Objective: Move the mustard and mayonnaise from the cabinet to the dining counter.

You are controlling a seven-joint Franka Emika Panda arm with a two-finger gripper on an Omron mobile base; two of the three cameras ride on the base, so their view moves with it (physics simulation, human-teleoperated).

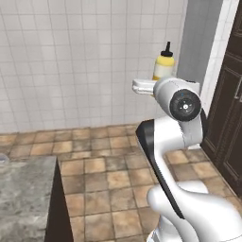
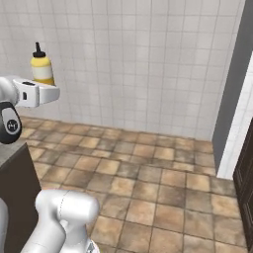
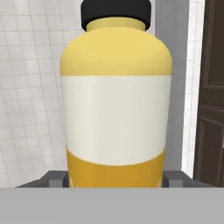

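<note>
mustard (image 3: 115,100) upright in the gripper (image 3: 116,178), held high above the floor, well off any surface. hand view: yellow bottle w/ white label band sits right betw. the two dark fingertips (image 3: 57,178), one each side of its base, both touching the body. jaws wide but clamped on the bottle, not free.

left base view: mustard (image 1: 163,65) pokes up behind the arm's wrist, dark nozzle on top; gripper (image 1: 158,84) mostly hidden by the wrist joint. white tiled wall behind, grey pillar to the right of it. cabinet (image 1: 229,94), dark brown, panelled doors, at right edge, shut as far as seen; a bit of silver handle at the frame edge. marble top (image 1: 26,186) at lower left, veined grey-brown, dark base under it; can't tell if it's the dining counter. brown tile floor (image 1: 104,175) betw. marble and cabinet.

right base view: mustard (image 2: 42,66) upper left, standing above the white hand; gripper (image 2: 45,86) under it, bottle base hidden behind the hand. tiled wall (image 2: 143,59) across the back, floor below. sliver of dark cabinet (image 2: 246,178) at right edge. dark base of the marble-topped unit at left edge.

mustard is near the robot, well apart from the marble top, but nearer to it than to the cabinet.
</note>
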